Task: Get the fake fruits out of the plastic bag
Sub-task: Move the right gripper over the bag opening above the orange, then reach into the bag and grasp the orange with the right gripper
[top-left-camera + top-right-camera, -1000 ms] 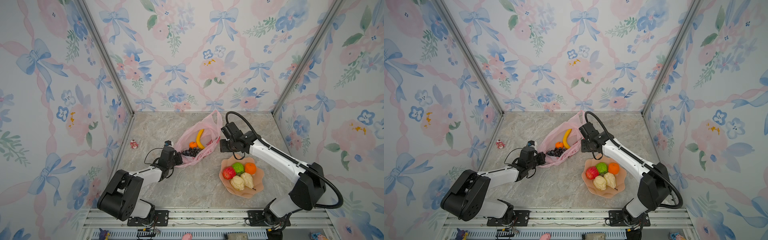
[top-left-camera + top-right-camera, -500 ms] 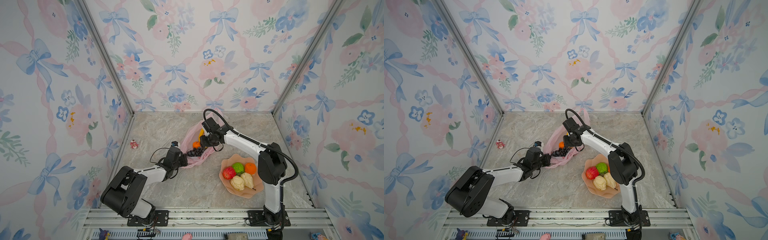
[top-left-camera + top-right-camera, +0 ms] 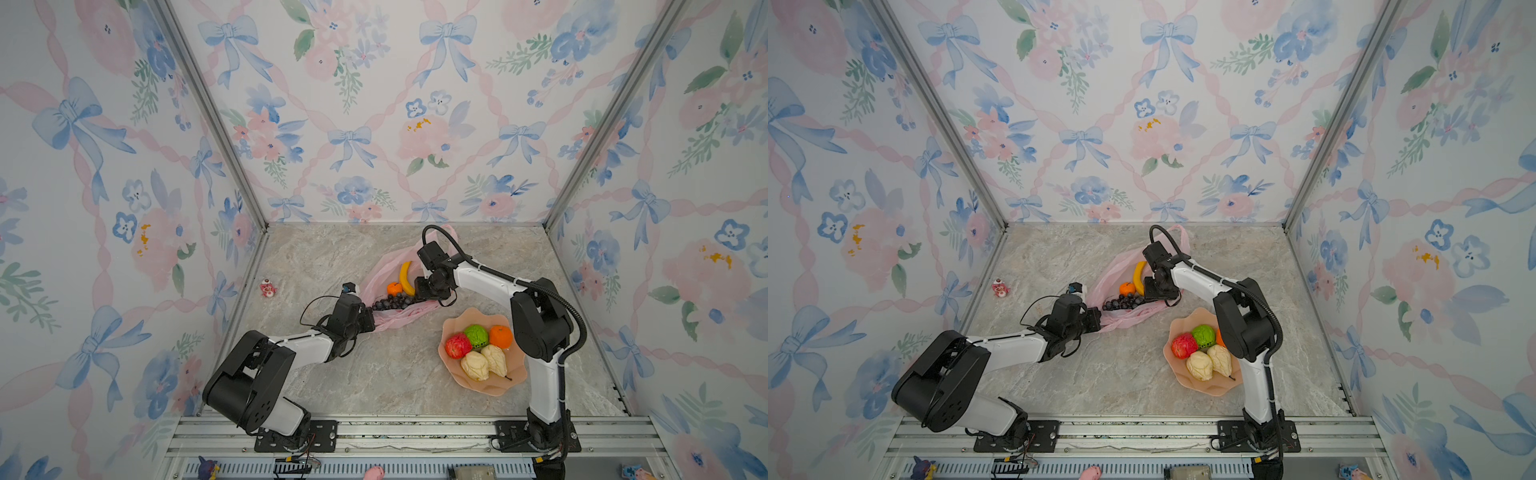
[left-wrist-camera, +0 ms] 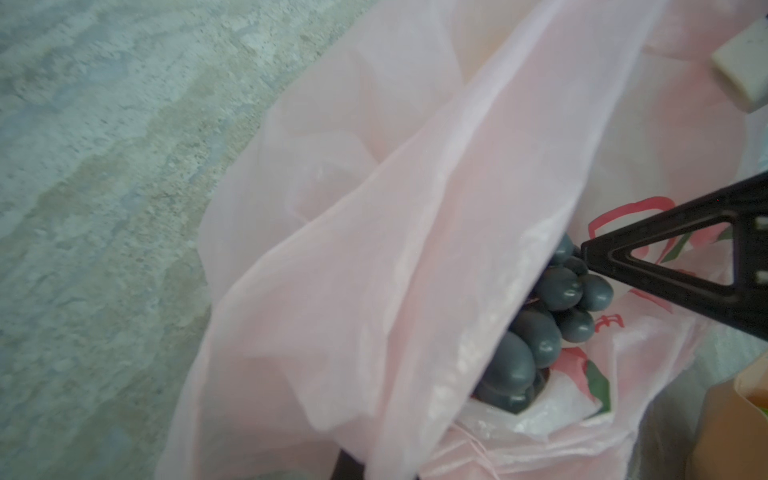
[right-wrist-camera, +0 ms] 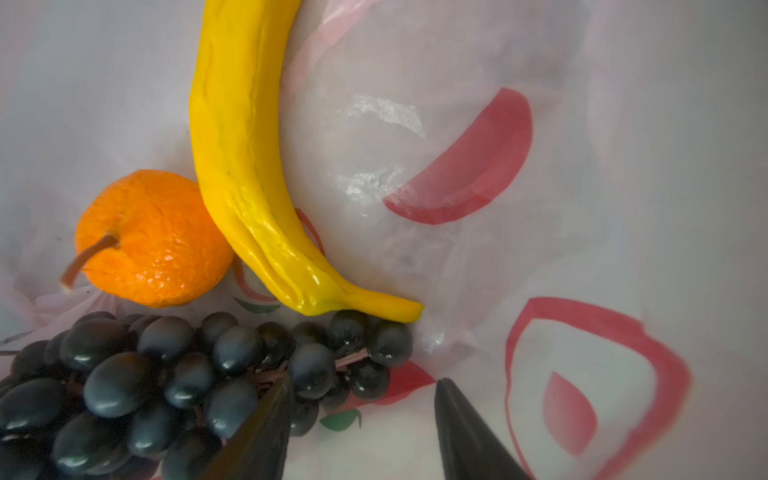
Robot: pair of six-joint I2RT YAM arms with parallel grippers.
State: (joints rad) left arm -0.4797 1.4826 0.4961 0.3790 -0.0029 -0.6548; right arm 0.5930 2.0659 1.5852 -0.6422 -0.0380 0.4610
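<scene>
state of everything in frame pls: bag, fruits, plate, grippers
plastic bag: lying down, mouth open, edge pinched by left gripper
banana: in bag
orange: in bag, against banana
grape bunch: in bag, near right gripper
plate: holds red fruit, green fruit, second orange, two pears
left gripper: shut on plastic bag
right gripper: open, inside bag, holding nothing
figurine: left of bag, untouched

Left hand [image 3: 370, 321] was clamped shut, arm stretched low; right hand [image 5: 361, 388] sat part open, wrist pitched down.
</scene>
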